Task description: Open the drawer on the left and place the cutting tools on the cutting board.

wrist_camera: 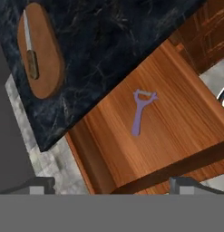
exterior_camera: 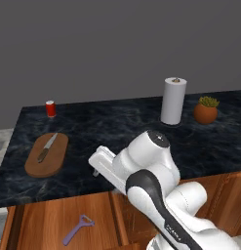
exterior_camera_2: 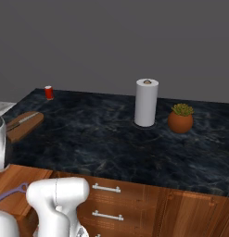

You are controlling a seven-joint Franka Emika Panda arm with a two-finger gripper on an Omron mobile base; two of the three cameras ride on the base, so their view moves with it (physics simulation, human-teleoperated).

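Observation:
The drawer point(exterior_camera: 39, 222) on the left stands pulled out, its plain wood floor showing point(wrist_camera: 177, 113). In it lies the purple peeler point(exterior_camera: 78, 229) point(exterior_camera_2: 13, 191) point(wrist_camera: 141, 113). The small knife point(exterior_camera: 46, 148) point(wrist_camera: 31, 50) rests on the cutting board point(exterior_camera: 53, 163) point(exterior_camera_2: 28, 127) point(wrist_camera: 47, 63) at the counter's left end. My gripper point(wrist_camera: 113, 185) hangs open above the drawer, near the counter's front edge point(exterior_camera: 96, 171), with nothing between its fingers. The peeler lies a good way below it.
On the dark marble counter point(exterior_camera: 117, 127) stand a red can point(exterior_camera: 50, 108) at the back left, a paper towel roll point(exterior_camera: 173, 101) and a potted plant point(exterior_camera: 206, 110) to the right. Shut drawers with silver handles point(exterior_camera_2: 105, 188) sit right of the open one.

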